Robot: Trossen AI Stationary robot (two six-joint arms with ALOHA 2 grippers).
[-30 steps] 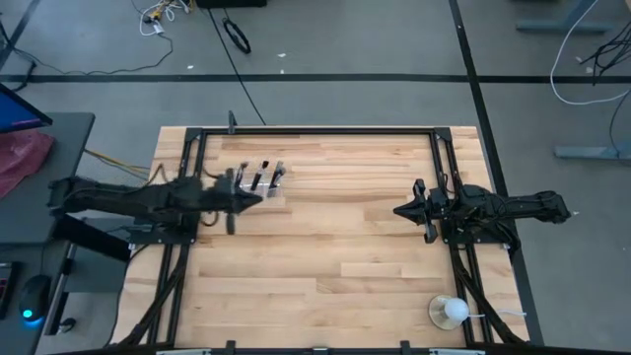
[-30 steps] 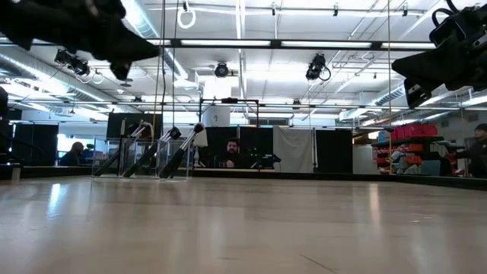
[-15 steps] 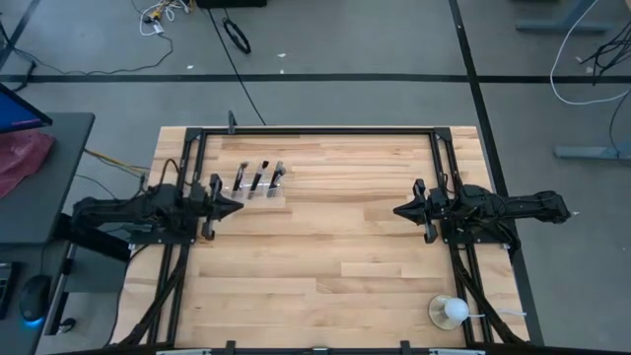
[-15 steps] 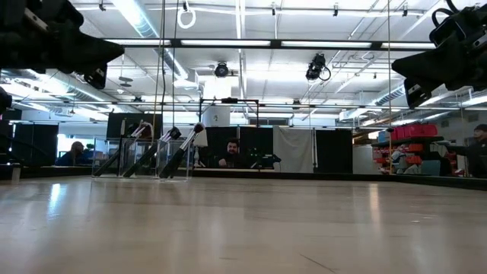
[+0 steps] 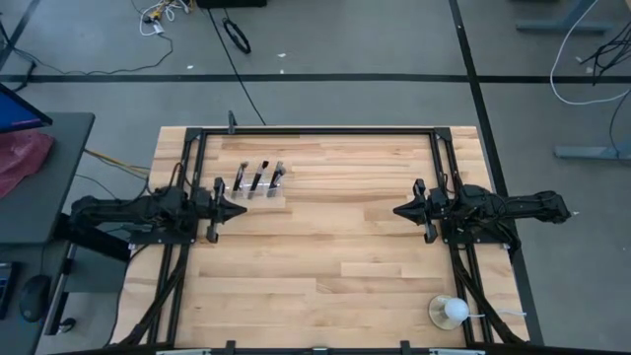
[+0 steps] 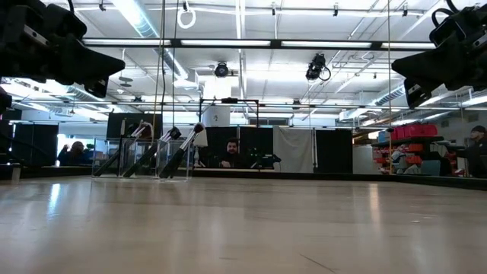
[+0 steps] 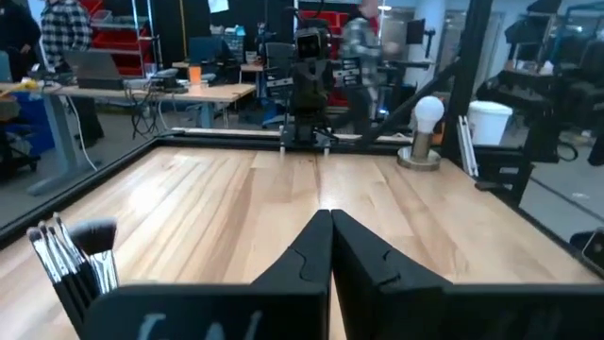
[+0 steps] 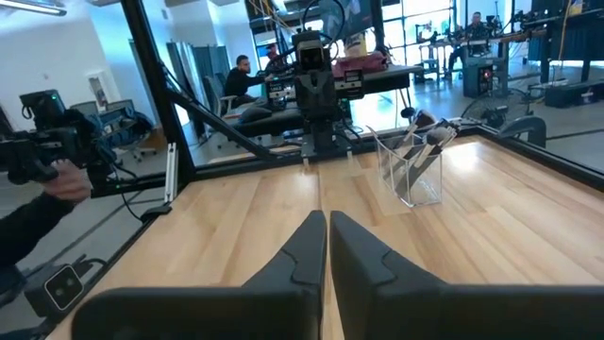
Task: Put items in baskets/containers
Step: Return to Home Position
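Low view: makeup brushes (image 6: 181, 152) aslant inside clear holder (image 6: 148, 171).

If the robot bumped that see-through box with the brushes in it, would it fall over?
It would probably slide rather than tip: the clear plastic brush holder looks low and wide on the smooth wooden table. Being thin see-through plastic, it is likely light. The dark-handled makeup brushes lean out above its rim, so a hard knock might spill them.

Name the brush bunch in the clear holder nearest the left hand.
The bunch at the end of the clear holder beside the left hand; the other two stand farther along, away from that hand.
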